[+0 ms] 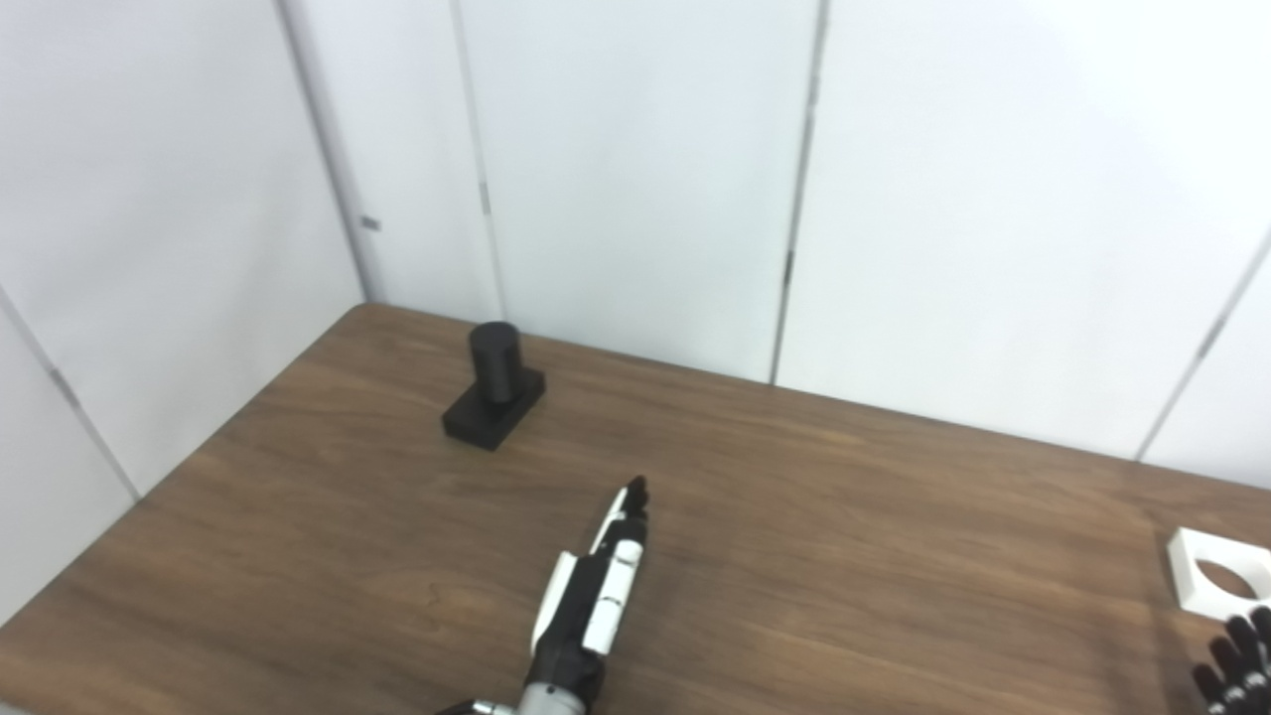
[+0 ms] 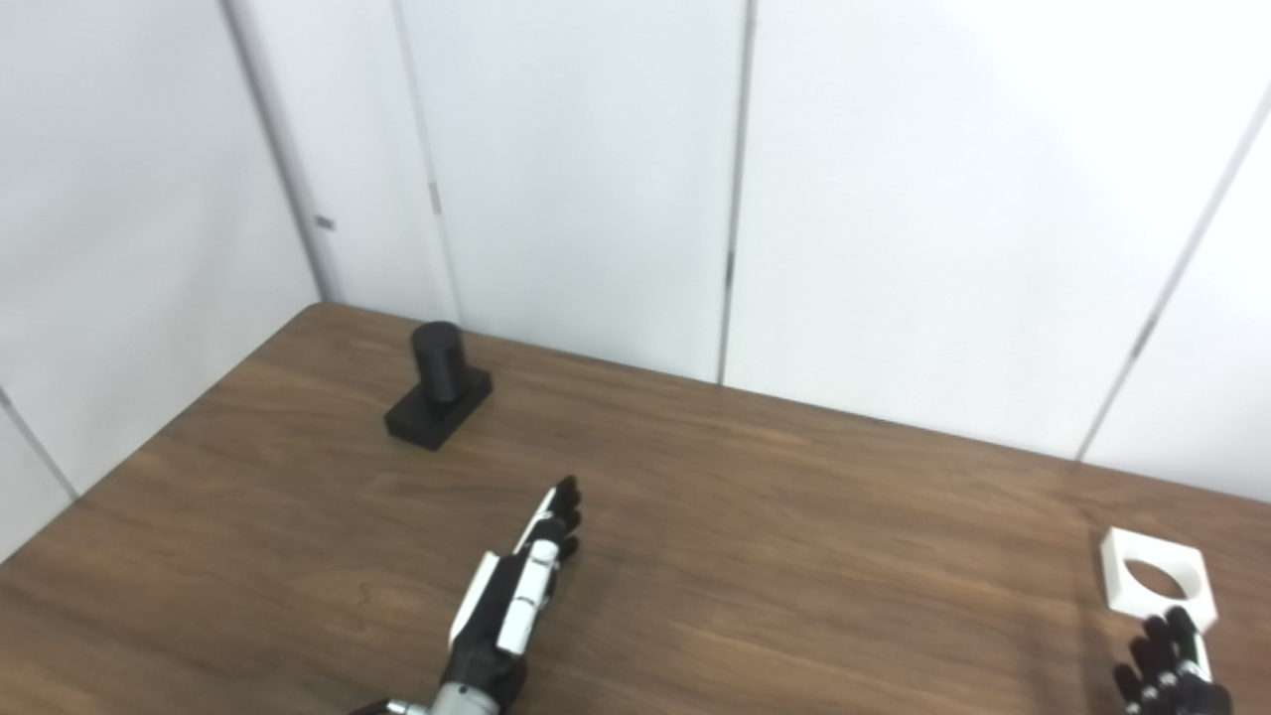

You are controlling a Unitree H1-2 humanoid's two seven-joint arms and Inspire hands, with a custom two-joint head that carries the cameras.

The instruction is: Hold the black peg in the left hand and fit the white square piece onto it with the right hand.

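Observation:
The black peg (image 1: 494, 398), a short cylinder on a flat oblong base, stands upright at the far left of the wooden table (image 1: 844, 516). It also shows in the right eye view (image 2: 438, 385). My left hand (image 1: 596, 596) is open and empty, fingers stretched out flat, pointing toward the back wall, to the right of the peg and well short of it. The white square piece (image 2: 1157, 582) with a round hole lies flat at the table's right edge. My right hand (image 2: 1172, 665) is just in front of the piece, fingers apart and raised, holding nothing; only its fingers show at the picture's bottom edge.
White wall panels (image 1: 635, 179) close off the table at the back and on the left. The peg stands near the back left corner of the table.

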